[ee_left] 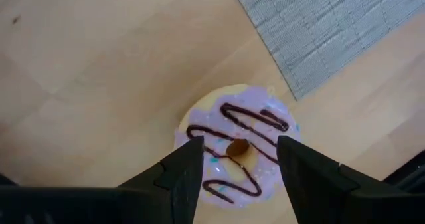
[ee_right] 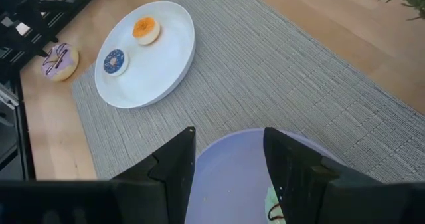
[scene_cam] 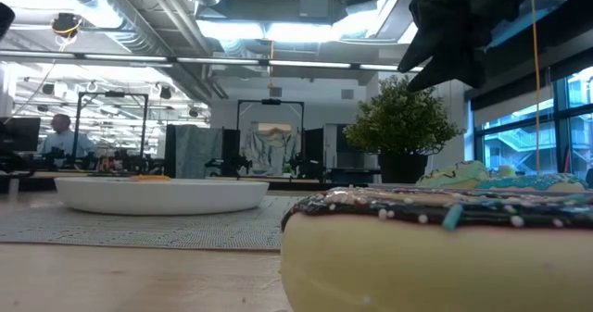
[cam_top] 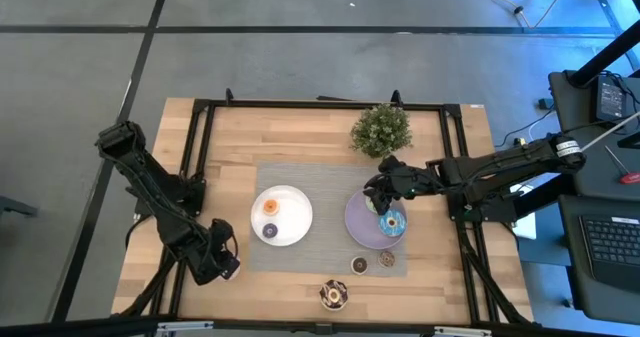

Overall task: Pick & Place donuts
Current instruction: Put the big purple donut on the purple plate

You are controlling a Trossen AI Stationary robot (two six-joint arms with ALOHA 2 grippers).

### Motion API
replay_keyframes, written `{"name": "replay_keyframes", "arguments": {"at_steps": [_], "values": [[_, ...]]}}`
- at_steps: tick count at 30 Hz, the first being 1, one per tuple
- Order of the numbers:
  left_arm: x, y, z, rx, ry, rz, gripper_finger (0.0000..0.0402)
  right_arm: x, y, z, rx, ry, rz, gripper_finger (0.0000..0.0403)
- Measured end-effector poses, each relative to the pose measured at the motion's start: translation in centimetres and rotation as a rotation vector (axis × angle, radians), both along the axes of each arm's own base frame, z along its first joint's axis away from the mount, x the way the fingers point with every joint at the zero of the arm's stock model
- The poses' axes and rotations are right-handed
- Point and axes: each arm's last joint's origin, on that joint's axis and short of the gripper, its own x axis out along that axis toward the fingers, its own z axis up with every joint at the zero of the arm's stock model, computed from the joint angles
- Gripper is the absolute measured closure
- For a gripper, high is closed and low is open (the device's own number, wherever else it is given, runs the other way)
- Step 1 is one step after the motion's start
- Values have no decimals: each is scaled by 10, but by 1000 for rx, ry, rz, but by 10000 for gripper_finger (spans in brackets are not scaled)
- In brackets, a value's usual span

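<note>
My left gripper [ee_left: 234, 159] is open and hovers over the pink donut [ee_left: 236, 147], a finger above each side of it, on bare wood by the table's near-left corner. The arm hides this donut in the high view. My right gripper [cam_top: 385, 192] is open above the lilac plate [cam_top: 358, 222], which holds the blue donut [cam_top: 392, 224] and the green-white donut [ee_right: 275, 207]. The orange [cam_top: 270, 207] and purple [cam_top: 270, 231] mini donuts lie on the white plate [cam_top: 295, 217]. Two mini donuts [cam_top: 358, 265] [cam_top: 387, 260] and the chocolate-sprinkled donut [cam_top: 333, 295] lie near the near edge.
A grey woven mat [cam_top: 325, 192] lies under both plates. A potted plant [cam_top: 381, 129] stands at the far edge, just beyond my right gripper. A black frame [cam_top: 200, 147] borders the table. Bare wood shows on the far-left part of the table.
</note>
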Motion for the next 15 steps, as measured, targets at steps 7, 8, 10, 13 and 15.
{"name": "replay_keyframes", "arguments": {"at_steps": [7, 8, 10, 13, 15], "values": [[-1, 1, 0, 11, 16, -1, 199, 0, 0, 0, -7, 2, 6, 223], [-2, 2, -1, 18, 22, -1, 192, 0, 0, 0, -12, 3, 10, 223], [-3, 3, -1, 27, 42, -4, 177, 0, 0, 0, -17, 4, 15, 223], [-3, 3, -1, 14, 58, -24, 157, 0, 0, 0, -17, 4, 15, 223], [-3, 2, -1, 5, 50, -23, 149, 0, 0, 0, -17, 4, 15, 223]]}}
